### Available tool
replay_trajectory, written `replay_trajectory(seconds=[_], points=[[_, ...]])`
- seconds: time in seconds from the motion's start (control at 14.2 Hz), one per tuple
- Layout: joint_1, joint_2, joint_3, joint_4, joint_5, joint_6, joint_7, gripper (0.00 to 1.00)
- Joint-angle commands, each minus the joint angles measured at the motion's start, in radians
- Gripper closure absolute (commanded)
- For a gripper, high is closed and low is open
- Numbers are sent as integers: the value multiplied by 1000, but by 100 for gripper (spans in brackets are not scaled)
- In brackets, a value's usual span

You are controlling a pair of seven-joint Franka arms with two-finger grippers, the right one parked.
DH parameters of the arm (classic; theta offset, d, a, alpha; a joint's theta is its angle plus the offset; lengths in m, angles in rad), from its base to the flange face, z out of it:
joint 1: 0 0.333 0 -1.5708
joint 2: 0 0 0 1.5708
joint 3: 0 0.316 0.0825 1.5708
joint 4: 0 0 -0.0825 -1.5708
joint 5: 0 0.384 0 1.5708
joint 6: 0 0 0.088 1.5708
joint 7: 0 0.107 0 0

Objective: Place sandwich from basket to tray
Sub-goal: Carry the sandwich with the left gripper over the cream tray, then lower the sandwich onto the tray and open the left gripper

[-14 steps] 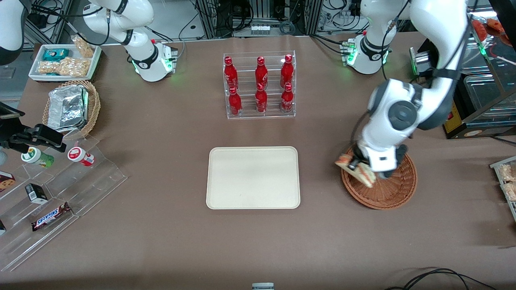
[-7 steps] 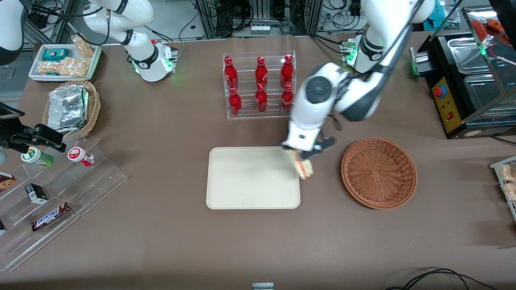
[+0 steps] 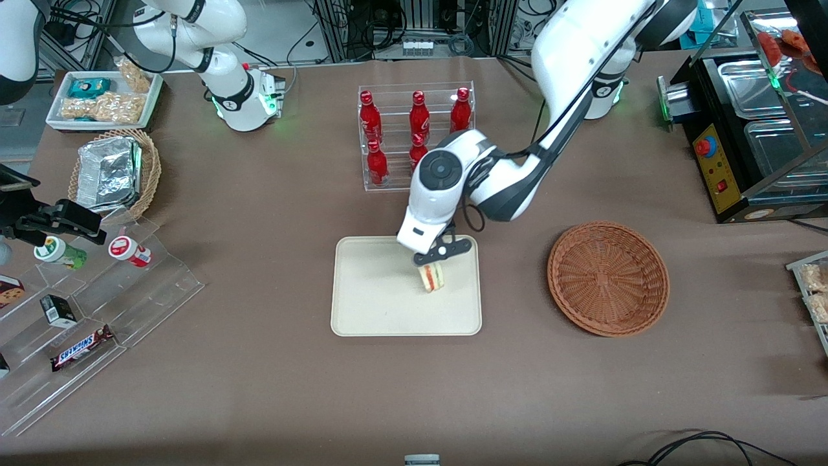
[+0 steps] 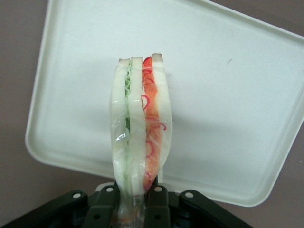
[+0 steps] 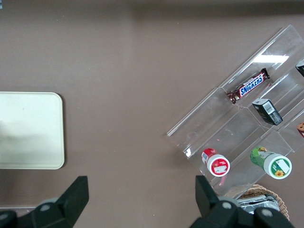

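Your left arm's gripper hangs over the flat cream-beige rectangular tray, above the part of it toward the basket, with its jaws clenched on the small triangular sandwich wedge. In the wrist view you see that wedge wrapped in clear film: three slices of white bread, a thin green layer between two of them and an orange-red layer with red shreds between the other two. Its layers stand on edge, and its long axis runs straight away from the black fingers that pinch its narrow end, so its cut face looks toward the wrist camera with the tray's surface past it. You cannot tell from the front whether its lower tip touches the tray or hangs just above it.

Toward the working arm's end of the brown counter you have the round reddish-brown woven wicker basket, well apart from the sandwich. Farther from the front camera than the tray stands a clear acrylic rack of red bottles, partly covered by the arm.
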Motion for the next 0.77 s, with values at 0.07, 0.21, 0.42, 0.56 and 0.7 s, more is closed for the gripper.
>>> replay_trajectory(seconds=[0.07, 0.21, 0.42, 0.56, 0.7], points=[[-12, 68, 9, 53, 26, 77, 140, 71], [-10, 68, 9, 53, 17, 74, 283, 58], [-9, 74, 9, 56, 15, 80, 320, 43], [-9, 72, 9, 56, 8, 80, 301, 26], [-13, 56, 12, 58, -25, 72, 201, 0]])
